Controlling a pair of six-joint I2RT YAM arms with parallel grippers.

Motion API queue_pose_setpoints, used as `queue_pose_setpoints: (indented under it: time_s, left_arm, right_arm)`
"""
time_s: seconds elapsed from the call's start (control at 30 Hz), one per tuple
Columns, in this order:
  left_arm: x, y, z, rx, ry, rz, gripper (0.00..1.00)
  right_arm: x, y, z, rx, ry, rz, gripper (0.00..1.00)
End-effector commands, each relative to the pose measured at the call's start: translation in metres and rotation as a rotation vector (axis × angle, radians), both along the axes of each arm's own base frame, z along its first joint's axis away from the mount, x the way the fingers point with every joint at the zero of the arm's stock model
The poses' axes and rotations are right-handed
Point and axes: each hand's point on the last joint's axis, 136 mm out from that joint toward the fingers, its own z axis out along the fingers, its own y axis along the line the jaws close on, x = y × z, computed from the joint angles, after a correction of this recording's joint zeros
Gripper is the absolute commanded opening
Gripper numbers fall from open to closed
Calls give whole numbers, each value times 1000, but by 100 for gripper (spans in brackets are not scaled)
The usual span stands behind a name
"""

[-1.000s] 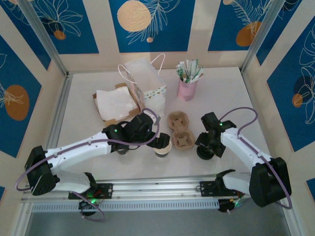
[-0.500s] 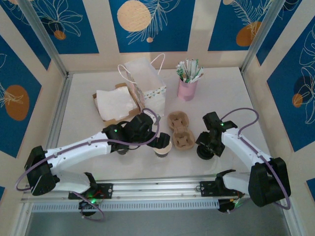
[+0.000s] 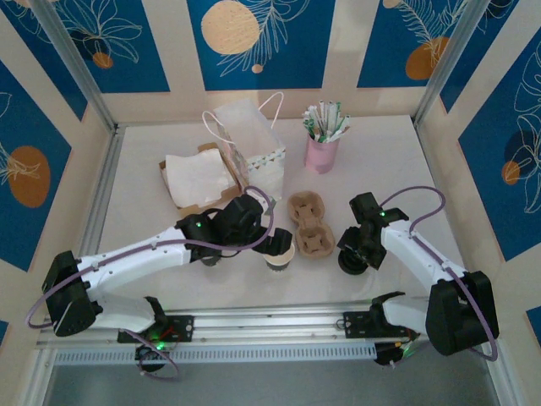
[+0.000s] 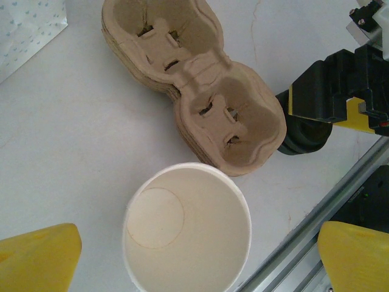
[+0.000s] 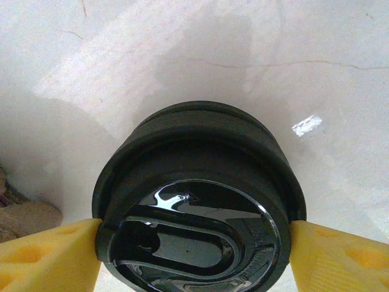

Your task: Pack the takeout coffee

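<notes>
Item one, your right fingers [image 5: 48, 258]: set against both flanks of the lid of the takeout coffee [image 5: 194, 182], which stands upright on the counter [image 5: 273, 48]. You cannot tell whether they are clamped. Item two, your left fingers [image 4: 36, 258]: spread wide, empty, straddling a lidless cup [image 4: 188, 225]. Beyond, between them: pulp cup carrier [image 4: 194, 91].

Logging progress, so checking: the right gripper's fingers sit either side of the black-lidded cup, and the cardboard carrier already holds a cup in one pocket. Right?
Not quite. The cardboard carrier is empty: the left wrist view shows both pockets bare, the lidless cup standing beside it. The rest holds: the right gripper has its fingers either side of the black-lidded cup.
</notes>
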Motion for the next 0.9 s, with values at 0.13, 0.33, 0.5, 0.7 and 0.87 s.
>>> queue_pose_setpoints:
  time_s: [0.13, 0.33, 0.5, 0.7, 0.87]
  left_arm:
    - [-1, -5, 13, -21, -28, -12, 100]
    - [0, -5, 14, -20, -29, -9, 100]
    - [1, -2, 15, -19, -37, -1, 100]
    - [1, -2, 17, -21, -42, 3, 100]
    - [2, 3, 20, -23, -55, 17, 100]
  right_arm:
    - [-5, 0, -3, 12, 25, -1, 77]
    - [-4, 0, 5, 15, 14, 2, 77]
    - [-2, 1, 16, 29, -5, 1, 77]
    - [1, 3, 28, 39, -28, 4, 76]
    - [1, 3, 36, 44, -38, 8, 76]
